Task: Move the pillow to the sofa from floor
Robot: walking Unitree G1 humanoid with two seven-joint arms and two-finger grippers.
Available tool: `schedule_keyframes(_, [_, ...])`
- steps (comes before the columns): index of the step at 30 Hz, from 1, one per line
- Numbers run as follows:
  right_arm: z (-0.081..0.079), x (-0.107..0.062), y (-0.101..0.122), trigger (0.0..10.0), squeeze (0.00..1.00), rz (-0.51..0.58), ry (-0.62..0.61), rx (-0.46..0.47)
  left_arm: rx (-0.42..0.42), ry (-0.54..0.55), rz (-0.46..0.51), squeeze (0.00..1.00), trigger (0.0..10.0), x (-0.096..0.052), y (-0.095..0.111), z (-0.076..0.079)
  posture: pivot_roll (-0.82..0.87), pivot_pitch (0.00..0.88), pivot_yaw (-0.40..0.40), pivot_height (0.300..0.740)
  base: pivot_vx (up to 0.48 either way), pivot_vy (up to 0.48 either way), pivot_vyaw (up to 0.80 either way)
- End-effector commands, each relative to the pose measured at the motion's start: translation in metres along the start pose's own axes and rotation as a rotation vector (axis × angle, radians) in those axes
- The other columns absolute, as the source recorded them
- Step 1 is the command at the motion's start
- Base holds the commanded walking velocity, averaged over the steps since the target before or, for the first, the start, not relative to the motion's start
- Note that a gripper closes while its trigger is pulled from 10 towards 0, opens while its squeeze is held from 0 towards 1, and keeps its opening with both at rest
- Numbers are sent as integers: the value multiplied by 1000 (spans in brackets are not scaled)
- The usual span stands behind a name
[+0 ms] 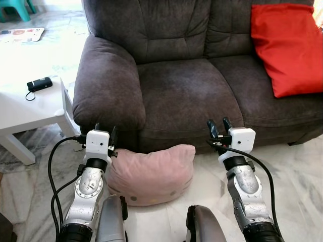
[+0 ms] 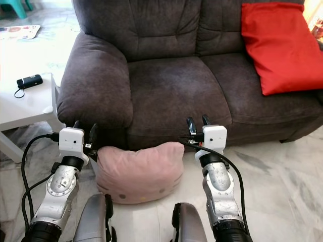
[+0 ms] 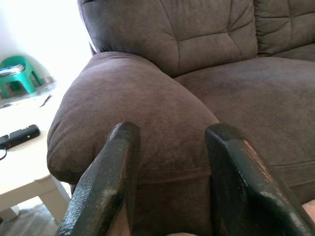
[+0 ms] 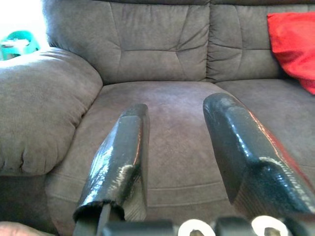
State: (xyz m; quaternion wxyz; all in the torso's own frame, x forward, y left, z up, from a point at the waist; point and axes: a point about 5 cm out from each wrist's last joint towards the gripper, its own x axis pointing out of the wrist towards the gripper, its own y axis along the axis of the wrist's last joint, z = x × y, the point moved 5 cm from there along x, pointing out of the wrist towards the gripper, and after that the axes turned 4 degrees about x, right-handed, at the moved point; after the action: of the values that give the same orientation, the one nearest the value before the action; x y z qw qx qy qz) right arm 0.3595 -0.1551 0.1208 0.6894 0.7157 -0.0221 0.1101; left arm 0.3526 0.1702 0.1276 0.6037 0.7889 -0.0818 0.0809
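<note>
**Operator:** On the floor in front of the sofa, where is the pillow relative to each hand?

**Monitor:** You have the pink pillow (image 1: 151,174) lying on the marble floor (image 1: 298,176), its rear edge against the base of the dark grey sofa (image 1: 186,91). It sits between your two arms. Your left hand (image 1: 105,132) is raised just beside the pillow's upper left corner, in front of the sofa's armrest (image 1: 108,83); whether it touches the pillow cannot be told. Your right hand (image 1: 219,127) is near the pillow's upper right corner but apart from it, raised before the front edge of the seat cushion.

**Operator:** State of the hands?

**Monitor:** Both hold nothing. In the left wrist view, your left fingers (image 3: 106,187) stand moderately apart, with the armrest showing in the gap. In the right wrist view, your right fingers (image 4: 123,157) are likewise spread, with the seat cushion showing between them.

**Operator:** Any labels or writing?

**Monitor:** None can be read. The pillow's lower front carries a few small dark dots; no text is legible on them. A red cushion (image 1: 287,48) leans against the sofa back on your right. A white surface (image 1: 25,108) to your left carries a small black device (image 1: 39,83) with a cord; any marking on it is too small to tell. A green stool (image 1: 17,7) stands farther back.
</note>
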Motion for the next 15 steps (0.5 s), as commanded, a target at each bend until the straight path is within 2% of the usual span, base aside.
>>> schedule_keyframes(1, [1, -2, -4, 10000, 0, -15, 0, -6, -6, 2, -4, 0, 10000, 0, 0, -1, 24, 134, -39, 554, 0, 0, 0])
schedule_keyframes(15, [0, 0, -3, 10000, 0, -13, -5, 4, -7, -2, -7, 0, 10000, 0, -1, 0, 26, 134, -37, 554, 0, 0, 0])
